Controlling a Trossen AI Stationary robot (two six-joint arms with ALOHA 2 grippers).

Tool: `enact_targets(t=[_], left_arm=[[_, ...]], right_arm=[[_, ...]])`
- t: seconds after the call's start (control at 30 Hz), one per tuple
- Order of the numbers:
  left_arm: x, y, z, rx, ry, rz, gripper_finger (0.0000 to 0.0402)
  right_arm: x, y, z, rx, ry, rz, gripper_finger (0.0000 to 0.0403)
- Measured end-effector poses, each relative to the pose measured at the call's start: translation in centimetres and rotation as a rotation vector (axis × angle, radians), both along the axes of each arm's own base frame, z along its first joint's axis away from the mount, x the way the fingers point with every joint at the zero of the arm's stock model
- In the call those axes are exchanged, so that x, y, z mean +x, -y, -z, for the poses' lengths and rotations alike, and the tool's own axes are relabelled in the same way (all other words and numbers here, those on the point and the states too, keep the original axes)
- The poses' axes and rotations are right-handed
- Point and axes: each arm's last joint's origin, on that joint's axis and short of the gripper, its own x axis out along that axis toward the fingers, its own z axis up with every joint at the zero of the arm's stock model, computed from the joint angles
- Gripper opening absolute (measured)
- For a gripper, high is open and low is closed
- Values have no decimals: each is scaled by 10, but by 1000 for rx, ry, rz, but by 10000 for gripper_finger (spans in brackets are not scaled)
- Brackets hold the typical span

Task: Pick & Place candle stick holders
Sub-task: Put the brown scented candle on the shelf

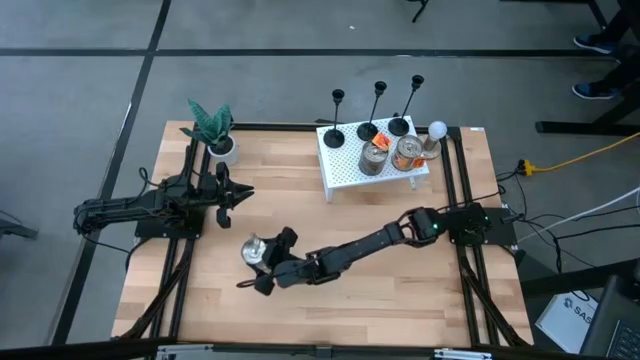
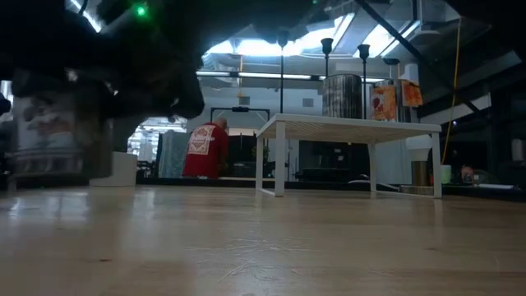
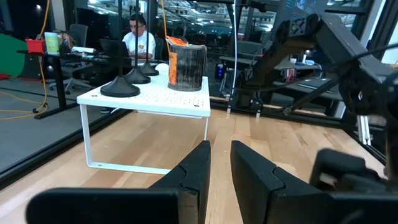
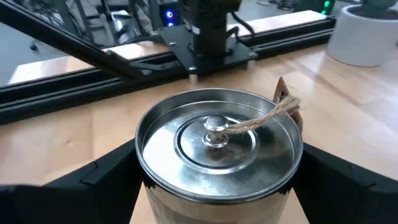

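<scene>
Oddly, right gripper [image 1: 262,262] jaws wide round a tin [image 4: 219,146], not holders [image 1: 368,131]; left gripper [image 3: 219,163] nearly closed, empty. Risk: wrong pick, tin tips.

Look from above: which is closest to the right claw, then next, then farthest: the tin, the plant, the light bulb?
1. The metal tin, between the right claw's fingers, front middle of the table.
2. The potted plant, at the back left.
3. The light bulb, at the back right, beside the white shelf.

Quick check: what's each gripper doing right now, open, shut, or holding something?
Left gripper: nearly shut, empty, parked at the table's left side.
Right gripper: wide around the lidded tin, holding it.
</scene>
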Motion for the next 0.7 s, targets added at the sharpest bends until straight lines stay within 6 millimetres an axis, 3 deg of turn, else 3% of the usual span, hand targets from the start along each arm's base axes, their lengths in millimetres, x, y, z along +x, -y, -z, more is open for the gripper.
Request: enact_targets(t=[0.7], left_arm=[[0, 0, 0, 0, 0, 0, 59]], right_arm=[[-31, 23, -82, -155, -21, 368, 342]])
